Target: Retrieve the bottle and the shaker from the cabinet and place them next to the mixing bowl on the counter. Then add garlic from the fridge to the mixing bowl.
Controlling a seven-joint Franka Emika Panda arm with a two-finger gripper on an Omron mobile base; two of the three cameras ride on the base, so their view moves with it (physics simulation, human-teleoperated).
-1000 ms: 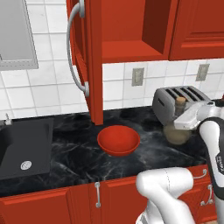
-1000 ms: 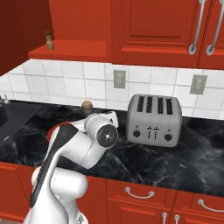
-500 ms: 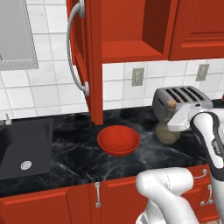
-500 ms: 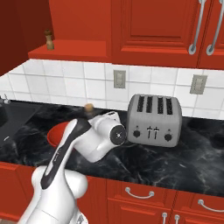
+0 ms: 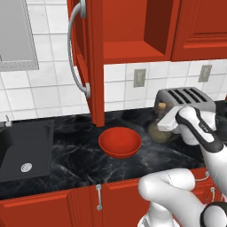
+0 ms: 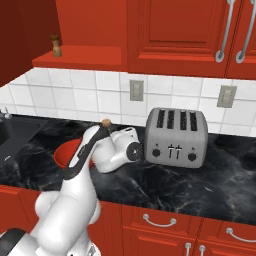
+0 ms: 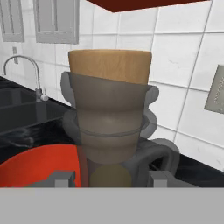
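Fingers closed on the bottle, one tip to each side of its neck, stopper above them; gripper low over the counter, in front of the toaster; bottle's round base seen just under the fingers, at or very near the worktop, contact not clear. Bowl beside the fingers, on the sink side, close to the bottle but apart from it. Cabinet above and behind the fingers, door swung open; shaker up on its shelf, well away from the fingers.
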